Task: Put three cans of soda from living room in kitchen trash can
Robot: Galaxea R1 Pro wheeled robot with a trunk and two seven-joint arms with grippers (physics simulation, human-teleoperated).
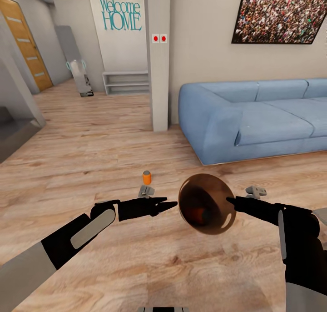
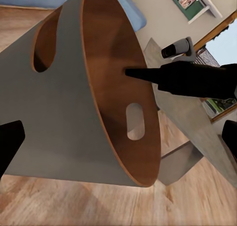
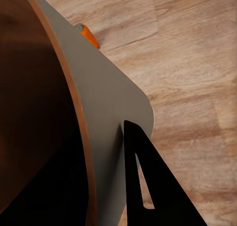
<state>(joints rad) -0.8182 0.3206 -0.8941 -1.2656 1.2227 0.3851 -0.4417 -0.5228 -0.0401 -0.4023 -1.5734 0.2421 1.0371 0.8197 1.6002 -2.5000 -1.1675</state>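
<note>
My right gripper [image 1: 230, 202] is shut on the rim of the coppery-brown trash can [image 1: 206, 203] and holds it above the floor, tilted with its mouth toward me. Deep inside I make out an orange soda can [image 1: 196, 213] and a dark bluish shape beside it. Another orange soda can [image 1: 146, 177] stands upright on the wood floor beyond my left gripper [image 1: 169, 205]. That gripper is open, just left of the bin and not touching it. In the left wrist view its fingers [image 2: 11, 142] stand wide apart in front of the bin. The right wrist view shows the floor can [image 3: 89, 35] past the bin's edge.
The light-blue sofa [image 1: 254, 116] fills the right, with a grey pillar [image 1: 159, 57] at its left end. Two small grey parts are mounted on the grippers. A low shelf [image 1: 126, 82] and a wooden door [image 1: 27, 43] stand far back left.
</note>
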